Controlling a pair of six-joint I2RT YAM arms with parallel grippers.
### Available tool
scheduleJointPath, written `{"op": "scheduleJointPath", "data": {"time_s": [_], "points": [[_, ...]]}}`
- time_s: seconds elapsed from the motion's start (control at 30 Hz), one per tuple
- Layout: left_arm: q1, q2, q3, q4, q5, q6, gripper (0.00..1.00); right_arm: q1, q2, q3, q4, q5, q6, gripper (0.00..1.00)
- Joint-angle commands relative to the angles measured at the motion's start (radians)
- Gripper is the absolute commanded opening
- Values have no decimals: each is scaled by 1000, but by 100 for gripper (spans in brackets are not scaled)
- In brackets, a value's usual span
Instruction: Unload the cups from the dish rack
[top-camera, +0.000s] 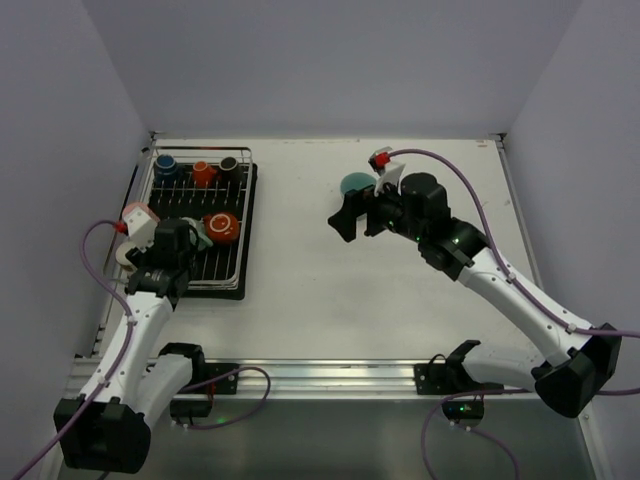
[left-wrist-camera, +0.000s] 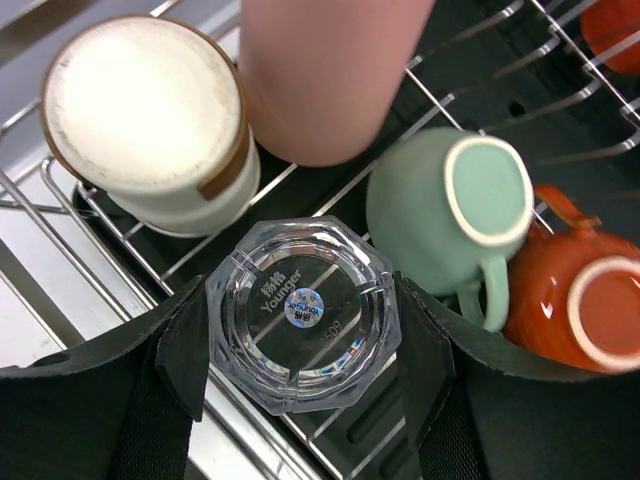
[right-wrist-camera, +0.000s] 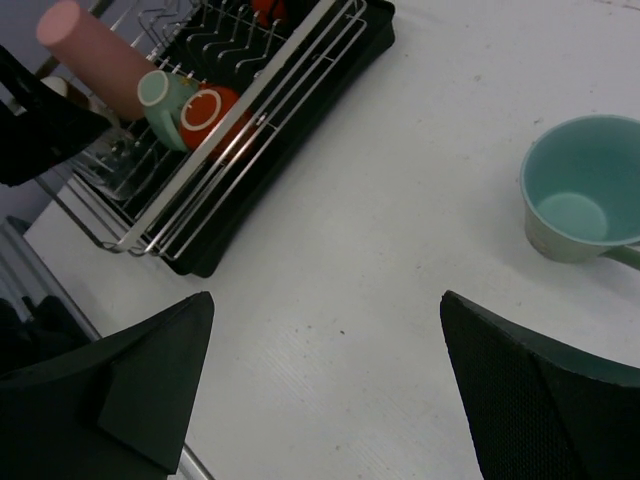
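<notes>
Left hand (left-wrist-camera: 305, 345) around racked clear glass (left-wrist-camera: 303, 300)

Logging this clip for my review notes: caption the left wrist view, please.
Left tool clasps an upturned clear glass in the dish rack, beside a teal mug and orange cup.

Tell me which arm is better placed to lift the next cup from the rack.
Left. Its fingers sit against both sides of the clear glass in the dish rack; the right arm's fingers hang open over the table by the teal mug.
</notes>
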Motion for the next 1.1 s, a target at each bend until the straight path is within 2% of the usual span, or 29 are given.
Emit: {"op": "scheduleJointPath", "data": {"time_s": [0.0,0.23,0.4,0.5,0.6,0.63,0.67,0.73,0.87,0.9,0.97,1.07], "points": [[6,-67,53,-86,82,21,21,9,-75,-65,146,-73,119,98],[6,-233,216,-232,222,85,15,29,-117,-215,485,-206,389,99],[6,-314,297,-222,439,91,14,58,-102,-317,705,-262,505,98],[6,-345,284,-96,688,59,13,93,-83,-385,872,-274,566,98],[6,-354,155,141,1004,-52,14,130,-60,-438,1016,-251,614,97],[6,-344,122,277,1132,-123,14,135,-57,-454,1045,-240,618,97],[6,-334,96,336,1180,-155,14,139,-50,-475,1069,-234,623,96],[6,-325,41,480,1240,-206,14,141,-46,-486,1089,-214,618,96],[5,-339,-9,657,1326,-315,13,138,-40,-488,1066,-199,582,96],[5,-345,-45,750,1346,-349,13,139,-25,-483,1068,-202,575,96],[3,-346,-82,814,1383,-418,13,139,10,-460,1075,-231,575,96],[-4,-351,-99,843,1394,-433,13,139,53,-414,1097,-292,598,95]]}}
